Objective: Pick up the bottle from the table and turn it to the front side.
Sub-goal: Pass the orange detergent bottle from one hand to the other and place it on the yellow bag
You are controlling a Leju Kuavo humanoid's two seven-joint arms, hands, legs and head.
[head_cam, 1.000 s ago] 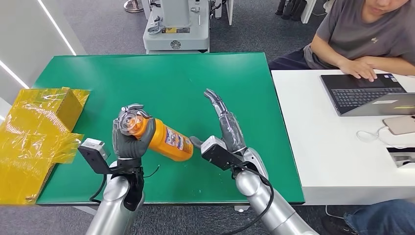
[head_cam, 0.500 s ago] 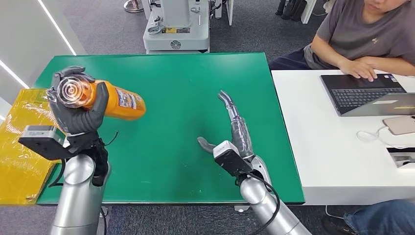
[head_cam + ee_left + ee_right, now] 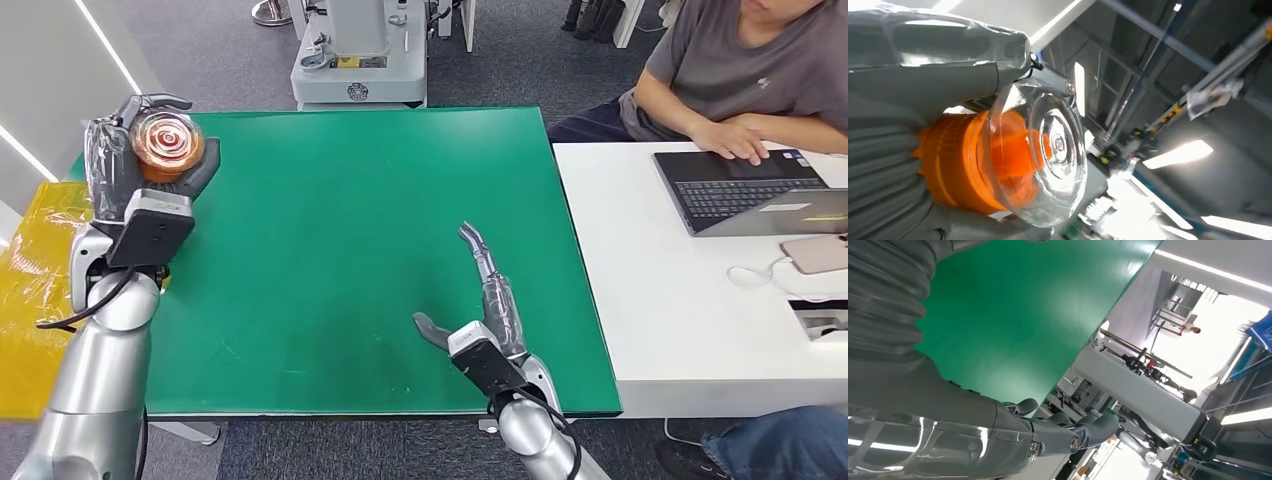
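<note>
My left hand (image 3: 125, 170) grips the orange bottle (image 3: 167, 147) high above the table's far left corner. The bottle's clear round cap faces the head camera, so its body is hidden behind it. In the left wrist view the clear cap (image 3: 1045, 157) and orange neck (image 3: 955, 160) sit inside my left hand (image 3: 923, 90), with ceiling lights beyond. My right hand (image 3: 485, 305) hovers over the near right part of the green table (image 3: 350, 200), fingers straight and apart, holding nothing. The right wrist view has that hand (image 3: 998, 430) stretched over the green surface (image 3: 1013, 315).
Yellow crinkled packaging (image 3: 25, 290) lies off the table's left edge. A white table (image 3: 680, 300) on the right carries a laptop (image 3: 750, 190) and a phone (image 3: 815, 255); a person (image 3: 740, 70) sits behind it. A grey machine base (image 3: 360, 60) stands beyond the far edge.
My left arm has lifted the bottle up and away to the far left, turning its cap toward the camera. My right hand has drawn back toward the near edge, still spread.
</note>
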